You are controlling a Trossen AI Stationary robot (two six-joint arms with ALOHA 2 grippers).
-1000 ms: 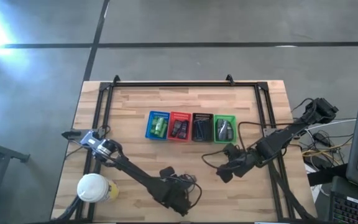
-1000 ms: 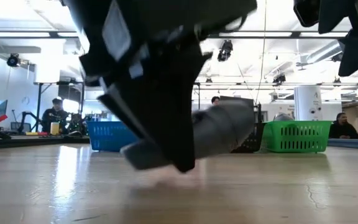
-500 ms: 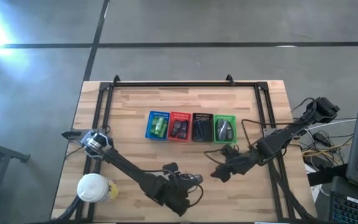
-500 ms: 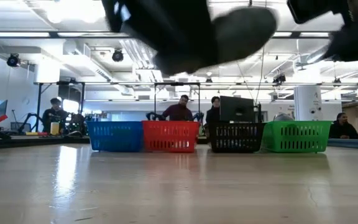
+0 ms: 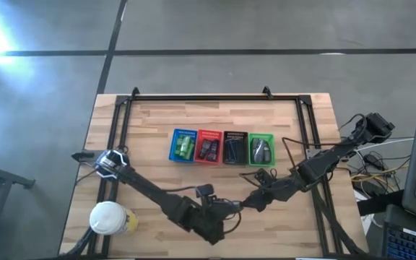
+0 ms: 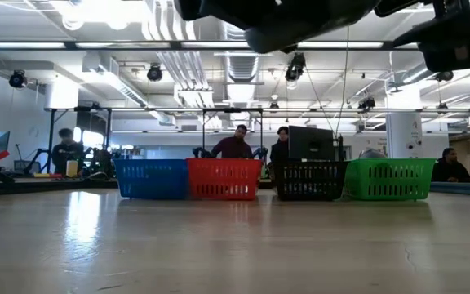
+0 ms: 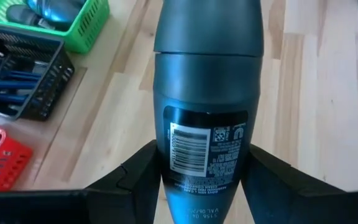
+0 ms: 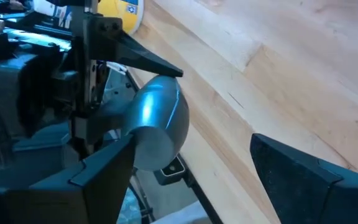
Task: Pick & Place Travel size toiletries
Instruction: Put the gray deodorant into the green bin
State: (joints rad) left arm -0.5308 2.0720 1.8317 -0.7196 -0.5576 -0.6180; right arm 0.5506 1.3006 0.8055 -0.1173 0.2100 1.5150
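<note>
A grey rounded oval piece (image 7: 207, 81) with a barcode label hangs above the table's near middle, with my left gripper (image 5: 221, 213) shut on it. In the low view it shows at the top (image 6: 300, 28), well clear of the wood. My right gripper (image 8: 191, 180) stands open just to its right (image 5: 251, 204), its fingers pointing at the piece's rounded end (image 8: 157, 121) without touching it. A row of baskets, blue (image 5: 183, 145), red (image 5: 209, 146), black (image 5: 235, 147) and green (image 5: 261, 149), stands at mid-table with other toiletries inside. My left gripper pinches the grey piece's labelled end (image 7: 166, 158) between its two fingers (image 7: 135, 177), one on each side. The fingers lie along the piece, slanting down toward my right gripper. The piece is lifted clear of the table, its rounded cap end (image 7: 207, 25) sticking out ahead of the fingers.
A white-lidded round cup (image 5: 108, 218) stands at the near left corner. A black frame (image 5: 208, 97) runs along the table's far and side edges. Bare wood lies between the baskets and the grippers.
My left gripper has risen from the table with the grey piece and rolled its wrist. The piece, close to the wood a second ago, now hangs lifted clear. My right gripper has tipped and turned toward the piece while shifting and rising a little.
</note>
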